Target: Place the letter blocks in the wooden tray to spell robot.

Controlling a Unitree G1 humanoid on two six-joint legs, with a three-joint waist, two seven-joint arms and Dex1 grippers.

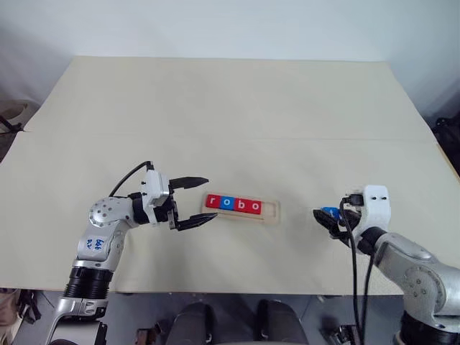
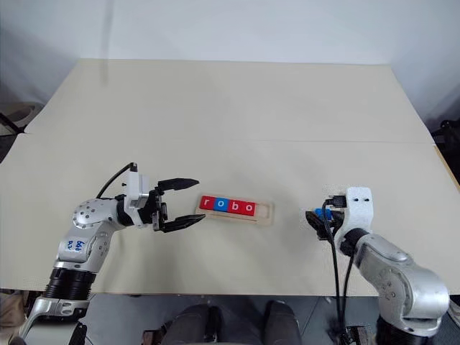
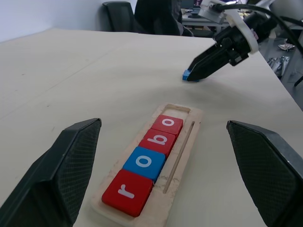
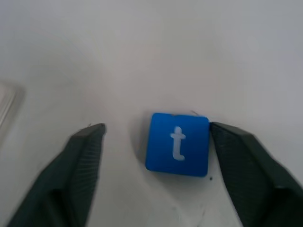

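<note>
The wooden tray (image 1: 244, 209) lies on the cream table (image 1: 230, 108), long axis running left to right across the robot's front, a touch slanted. Four letter blocks sit in it, reading r (image 3: 127, 192), o (image 3: 144, 162), b (image 3: 160, 140), o (image 3: 167, 125) from the robot's left: red, blue, red, red, packed edge to edge. The slot at the tray's right end is bare wood, one tile's room left. A thin groove runs along the tray's near side.

Over to the left gripper (image 1: 195, 203): it hangs level just beside the tray's left end, fingers spread wide, nothing between them, pointing along the tray's length.

On the right, the blue t block (image 4: 178, 144) lies flat on the table, well apart from the tray's right end, with bare tabletop between the two. The right gripper (image 4: 156, 137) straddles it, jaws wide; one finger (image 4: 241, 156) sits just beside the block's edge, the other finger (image 4: 80, 156) stands clear with a gap. The block is not gripped. From the wrist view the t reads upright.

Behind the tray the table runs broad and bare to its far edge.
</note>
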